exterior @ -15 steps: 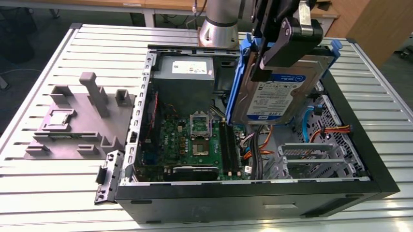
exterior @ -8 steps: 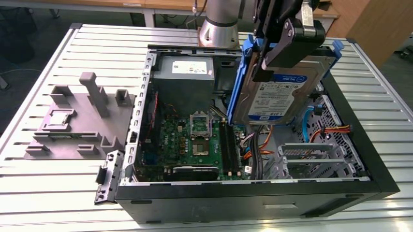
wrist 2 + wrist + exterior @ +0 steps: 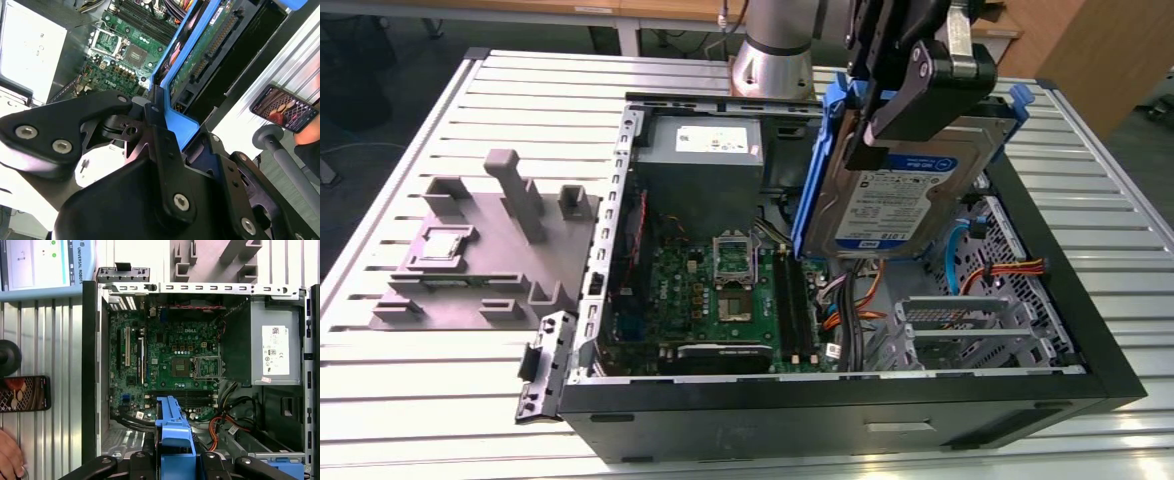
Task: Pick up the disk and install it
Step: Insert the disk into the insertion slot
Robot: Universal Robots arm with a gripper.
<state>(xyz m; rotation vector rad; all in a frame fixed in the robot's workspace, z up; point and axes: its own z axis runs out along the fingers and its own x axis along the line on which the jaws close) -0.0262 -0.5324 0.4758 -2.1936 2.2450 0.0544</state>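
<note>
The disk, a silver drive with a white and blue label in a blue plastic carrier, hangs tilted above the open computer case, over its right half in the exterior view. My gripper is shut on the carrier's upper edge. In the second wrist view my black fingers pinch the blue carrier, with the computer's green motherboard beyond them. The first wrist view has the carrier sticking out from the gripper over the motherboard.
Inside the case sit a grey power-supply box, orange and blue cables and a metal drive cage. A grey fixture block stands on the slatted table at the exterior view's left. A phone and a hand lie beside the case.
</note>
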